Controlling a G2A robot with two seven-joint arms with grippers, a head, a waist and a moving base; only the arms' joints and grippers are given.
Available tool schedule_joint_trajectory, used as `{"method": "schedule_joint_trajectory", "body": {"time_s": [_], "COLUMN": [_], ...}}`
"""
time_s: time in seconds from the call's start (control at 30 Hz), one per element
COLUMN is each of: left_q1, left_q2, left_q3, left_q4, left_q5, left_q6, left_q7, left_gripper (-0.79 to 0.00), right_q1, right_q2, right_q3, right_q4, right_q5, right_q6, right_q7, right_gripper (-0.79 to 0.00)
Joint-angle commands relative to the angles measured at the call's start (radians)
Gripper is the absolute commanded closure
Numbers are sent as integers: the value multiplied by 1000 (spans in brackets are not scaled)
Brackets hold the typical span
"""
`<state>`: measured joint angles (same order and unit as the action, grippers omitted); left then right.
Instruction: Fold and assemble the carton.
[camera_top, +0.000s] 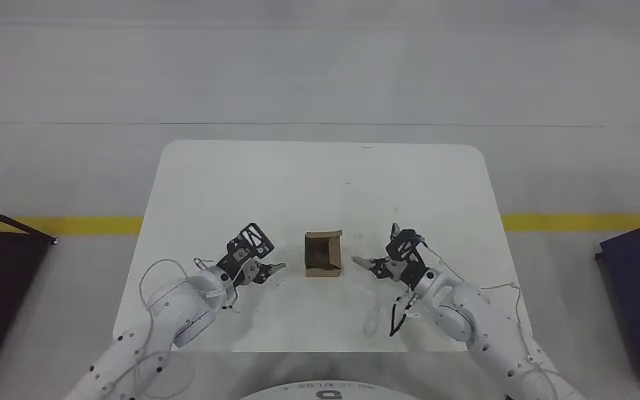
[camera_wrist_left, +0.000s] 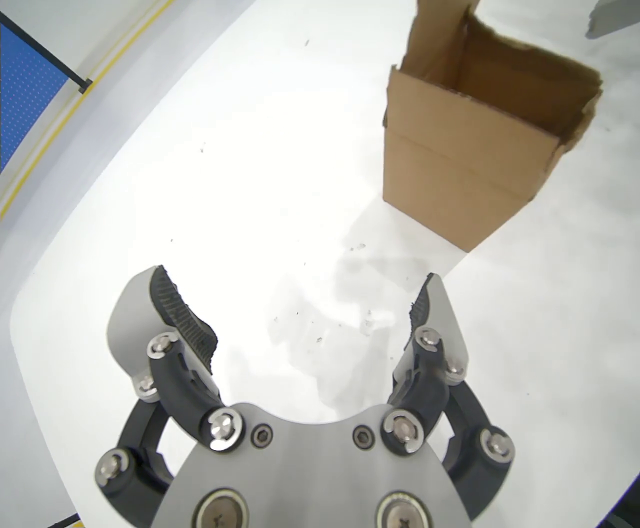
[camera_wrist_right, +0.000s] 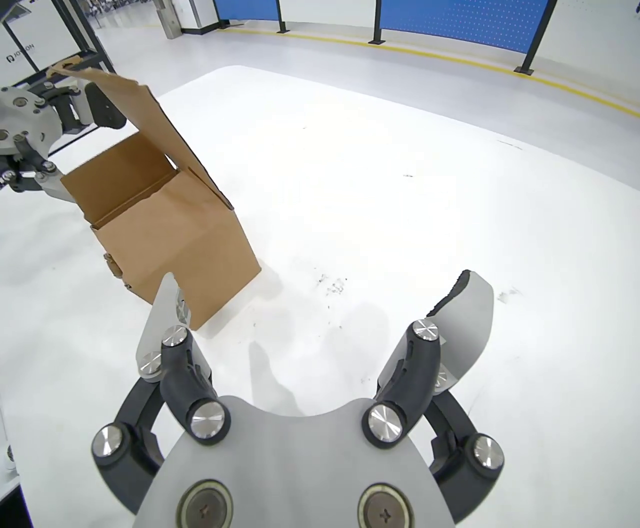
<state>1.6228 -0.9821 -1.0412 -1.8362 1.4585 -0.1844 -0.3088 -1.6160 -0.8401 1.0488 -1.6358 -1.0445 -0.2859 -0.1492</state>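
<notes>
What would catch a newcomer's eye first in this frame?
A small brown cardboard carton stands open-topped in the middle of the white table, with one flap raised. The left arm and right arm flank it, jaws open and not touching it.

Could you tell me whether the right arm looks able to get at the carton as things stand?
Probably yes: the right gripper, fingers open, sits just beside the carton with only bare table between them.

White table (camera_top: 300, 190), yellow floor line (camera_top: 80, 225)
</notes>
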Motion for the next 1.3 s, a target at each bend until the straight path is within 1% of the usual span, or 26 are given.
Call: {"method": "schedule_joint_trajectory", "body": {"time_s": [0.0,0.17,0.4,0.57,0.77,0.87,0.97,1.07,1.17,1.27], "left_q1": [-9,-31,-79,-94,-89,-77,-75,-75,-66,-46], "left_q2": [-4,-17,-33,-42,-46,-49,-49,-50,-47,-42], "left_q3": [9,30,77,97,107,111,123,121,108,66], "left_q4": [14,39,78,87,74,57,47,40,26,21], "left_q5": [3,-47,-28,-27,-23,-53,-35,-25,-22,-29], "left_q6": [4,4,-29,-33,-48,-61,-93,-98,-96,-67], "left_q7": [8,32,34,37,42,49,46,42,36,32], "left_gripper": [-785,-785,-785,-785,-785,-785,-785,-785,-785,-785], "right_q1": [20,70,142,188,238,268,301,327,347,345], "right_q2": [-7,-27,-59,-80,-101,-111,-122,-134,-144,-146], "right_q3": [-13,-52,-114,-142,-159,-166,-178,-192,-197,-182], "right_q4": [10,27,49,72,102,117,136,162,187,201], "right_q5": [-16,-38,-64,-74,-78,-77,-94,-97,-101,-108], "right_q6": [8,21,28,34,34,23,6,-3,1,12], "right_q7": [14,49,89,97,107,103,103,104,96,81], "right_gripper": [-785,-785,-785,-785,-785,-785,-785,-785,-785,-785]}}
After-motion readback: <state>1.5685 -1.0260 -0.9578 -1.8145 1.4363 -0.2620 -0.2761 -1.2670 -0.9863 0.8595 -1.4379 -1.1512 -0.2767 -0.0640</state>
